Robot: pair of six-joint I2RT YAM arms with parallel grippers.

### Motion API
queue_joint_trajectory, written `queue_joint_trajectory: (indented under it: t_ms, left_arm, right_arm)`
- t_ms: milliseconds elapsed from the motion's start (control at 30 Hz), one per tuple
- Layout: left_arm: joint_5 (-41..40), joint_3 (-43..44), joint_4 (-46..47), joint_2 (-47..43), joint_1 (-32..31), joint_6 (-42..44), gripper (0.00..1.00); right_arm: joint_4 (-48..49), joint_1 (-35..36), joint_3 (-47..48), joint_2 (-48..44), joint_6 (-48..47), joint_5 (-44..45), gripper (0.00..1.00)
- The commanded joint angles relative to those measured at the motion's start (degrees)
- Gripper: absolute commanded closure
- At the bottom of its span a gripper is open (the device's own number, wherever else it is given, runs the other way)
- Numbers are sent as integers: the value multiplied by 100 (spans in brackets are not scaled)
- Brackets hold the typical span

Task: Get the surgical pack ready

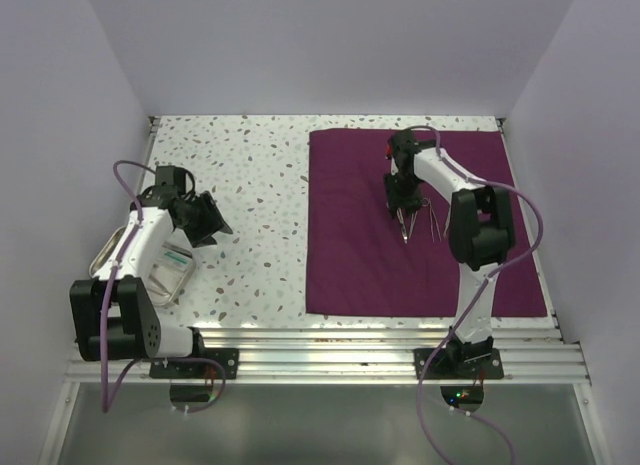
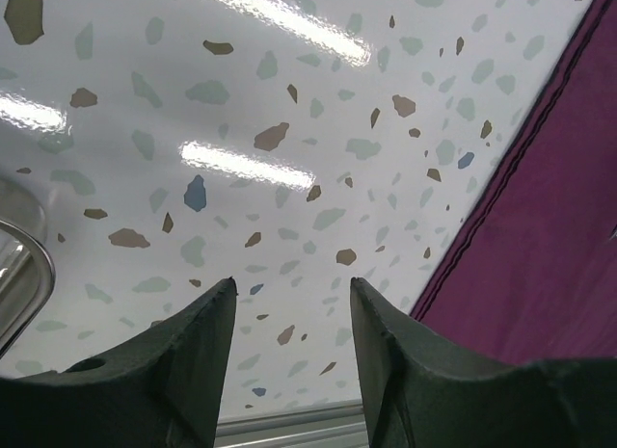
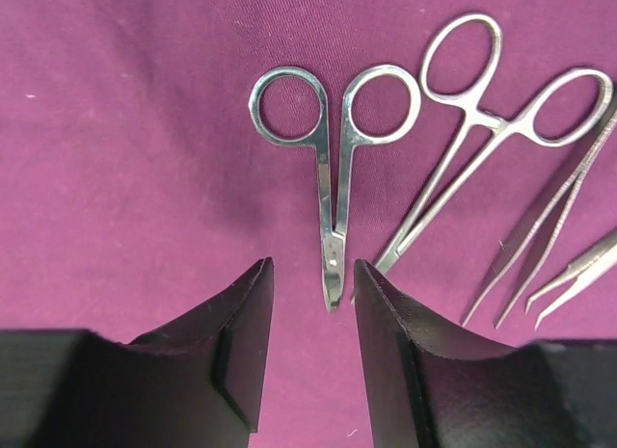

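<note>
While the right gripper (image 3: 313, 270) hangs released over scissors (image 3: 333, 207) on the pack (image 3: 125, 159), the left gripper (image 2: 292, 284) — empty, released — hovers beside the pack.

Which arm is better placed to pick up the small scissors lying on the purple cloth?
Right. The right gripper hovers open directly over the scissors on the surgical pack, their tip between its jaws. The left gripper, open too, is over the speckled table beside the steel tray, off the cloth.

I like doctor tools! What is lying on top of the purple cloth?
Small scissors, a ring-handled clamp and tweezers lie on the cloth. From above, the right claw hides the scissors' handles, and the right arm covers some cloth beneath it.
</note>
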Motion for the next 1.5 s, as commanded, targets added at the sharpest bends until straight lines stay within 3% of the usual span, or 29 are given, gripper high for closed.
queue_joint_trajectory:
  t_ms: [0, 700, 867, 1100, 1233, 1467]
  left_arm:
    - [226, 182, 196, 78, -82, -18, 46]
    - [481, 349, 302, 271, -329, -18, 46]
    - [691, 349, 346, 236, -522, -18, 46]
    - [1201, 297, 582, 201, -583, -298, 43]
    - [1456, 253, 802, 192, -627, -588, 42]
    - [2062, 200, 1838, 113, -1127, -1783, 39]
  right_arm:
    - [32, -22, 181, 86, -95, 62, 58]
    - [401, -136, -619, 217, -235, 1, 63]
    - [401, -136, -558, 236, -183, -34, 80]
    - [-195, -145, -49, -229, -33, 45, 96]
    - [-468, -136, 127, -467, -33, -8, 98]
    - [-653, 101, 119, -1178, -7, -973, 100]
